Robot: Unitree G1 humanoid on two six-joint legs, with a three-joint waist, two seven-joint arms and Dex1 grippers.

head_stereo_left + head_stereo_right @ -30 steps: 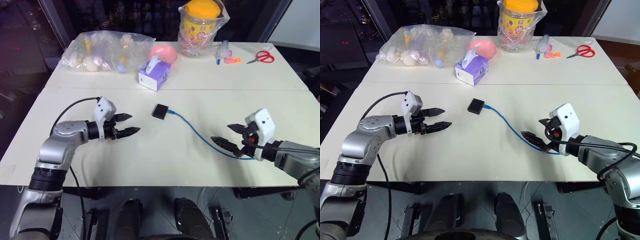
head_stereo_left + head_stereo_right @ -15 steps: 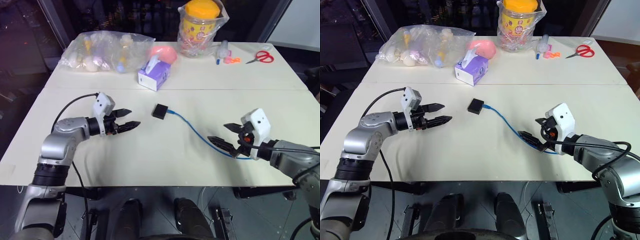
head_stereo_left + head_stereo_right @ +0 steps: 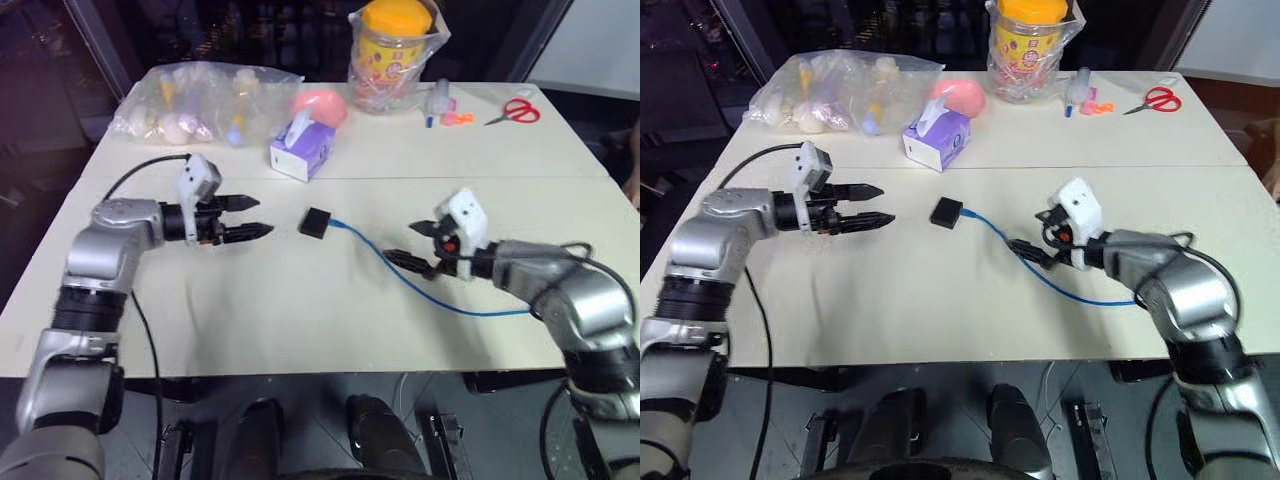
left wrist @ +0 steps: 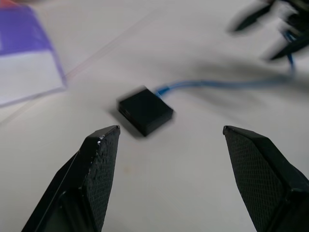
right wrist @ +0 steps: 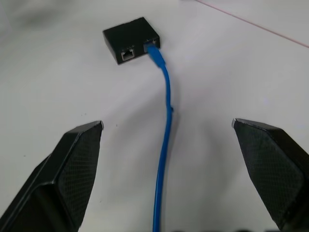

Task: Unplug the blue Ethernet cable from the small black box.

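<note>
While both claws gape, the thin blue Ethernet cable [image 5: 164,125] enters the flat matte small black box [image 5: 129,39].

The setting is a robot test area in a lab or workshop, not a home. Two pale tabletops [image 3: 300,300] butt together along a straight seam to form one work surface. Assorted test objects line the far edge: a clear bag of small items [image 3: 205,95], a purple-and-white tissue box [image 3: 303,148], a bagged jar with a yellow lid [image 3: 393,45], and red-handled scissors [image 3: 512,111]. Behind the table stand dark metal frames and dim glazing.
</note>
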